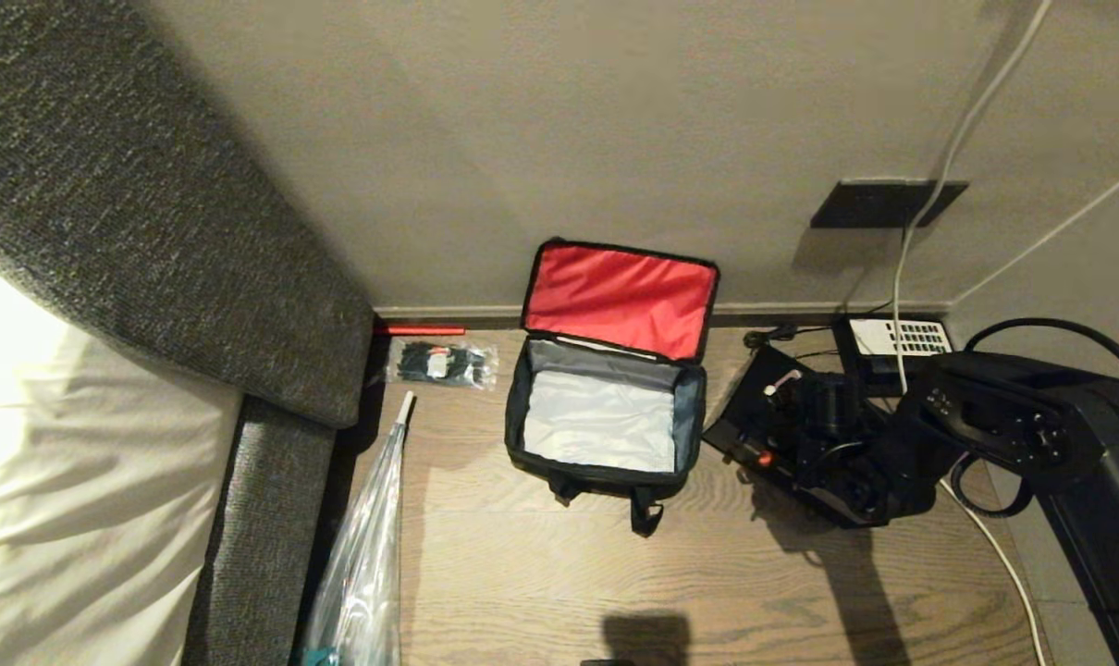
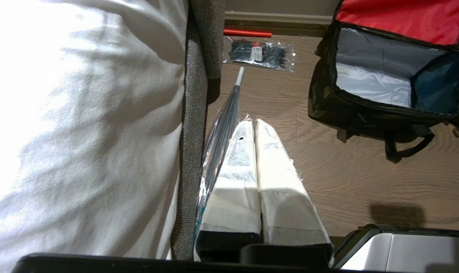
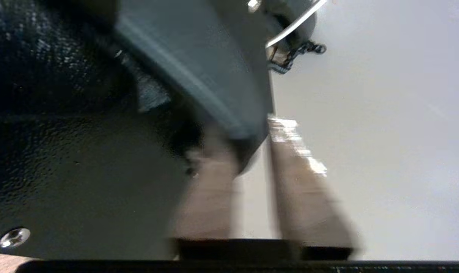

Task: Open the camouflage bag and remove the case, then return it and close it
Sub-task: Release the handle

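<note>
The camouflage bag (image 1: 606, 481) stands open on the wooden floor by the wall, its red-lined lid (image 1: 620, 296) tipped back against the wall and its pale grey inside empty. The case (image 1: 749, 416), flat and black with a small red clasp, lies on the floor just right of the bag. My right arm (image 1: 985, 425) reaches over it. Up close, my right gripper (image 3: 248, 148) has its fingers parted beside the case's speckled black surface (image 3: 62, 159). A dark grey-blue part of the case reaches in at the fingertips. My left gripper (image 2: 254, 122) is parked beside the bed, shut and empty.
A grey upholstered bed frame (image 1: 273, 305) with white bedding fills the left. A wrapped umbrella (image 1: 365, 555) and a clear packet of black items (image 1: 439, 363) lie left of the bag. A black telephone (image 1: 897, 338) and white cables (image 1: 920, 231) sit at the right by the wall.
</note>
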Tool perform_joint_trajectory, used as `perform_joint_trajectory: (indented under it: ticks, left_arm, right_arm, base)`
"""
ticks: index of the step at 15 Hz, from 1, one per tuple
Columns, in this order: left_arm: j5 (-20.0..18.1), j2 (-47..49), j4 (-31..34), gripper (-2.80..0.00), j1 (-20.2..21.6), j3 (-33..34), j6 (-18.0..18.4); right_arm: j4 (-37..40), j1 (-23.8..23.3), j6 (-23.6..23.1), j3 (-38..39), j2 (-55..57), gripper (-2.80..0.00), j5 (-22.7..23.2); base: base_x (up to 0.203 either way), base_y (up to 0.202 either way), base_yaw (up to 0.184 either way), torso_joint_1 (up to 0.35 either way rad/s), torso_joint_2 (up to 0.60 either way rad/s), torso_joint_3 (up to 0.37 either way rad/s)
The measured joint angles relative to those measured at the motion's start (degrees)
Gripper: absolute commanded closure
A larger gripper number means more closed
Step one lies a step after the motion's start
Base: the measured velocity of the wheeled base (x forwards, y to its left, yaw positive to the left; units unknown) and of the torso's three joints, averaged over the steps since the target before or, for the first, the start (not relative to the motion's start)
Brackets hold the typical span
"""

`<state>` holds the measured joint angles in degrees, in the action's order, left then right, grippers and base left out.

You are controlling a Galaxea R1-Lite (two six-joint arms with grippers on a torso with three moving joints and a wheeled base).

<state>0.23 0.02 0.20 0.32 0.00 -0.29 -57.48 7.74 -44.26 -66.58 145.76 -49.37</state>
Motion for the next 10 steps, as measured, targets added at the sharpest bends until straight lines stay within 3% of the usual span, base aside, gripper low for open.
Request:
perform_joint_trajectory:
  ticks: [3,6,7,10]
  left_arm:
    - [0.0,0.0,-0.07,0.0,-0.05,0.0,-0.04]
    - [-0.01,0.0,-0.02,0.0,-0.05,0.0,-0.04]
    - [0.04,0.0,-0.02,0.0,0.01,0.0,-0.04]
    - [0.02,0.0,-0.04,0.0,-0.08,0.0,-0.01]
  right_arm:
    - [0.36,0.0,0.24,3.65,-1.02,-2.8,1.21]
    - [0.9,0.8,0.55,11.2,-5.03,-2.8,5.41]
    - [1.6,1.33,0.98,13.63,-6.89,0.0,6.24]
    - [6.3,3.02,4.58,19.59,-15.95,0.0,7.99]
  base:
    - [0.0,0.0,0.0,0.0,0.0,0.0]
    - [0.0,0.0,0.0,0.0,0.0,0.0]
    - [0.0,0.0,0.0,0.0,0.0,0.0]
    - [0.0,0.0,0.0,0.0,0.0,0.0]
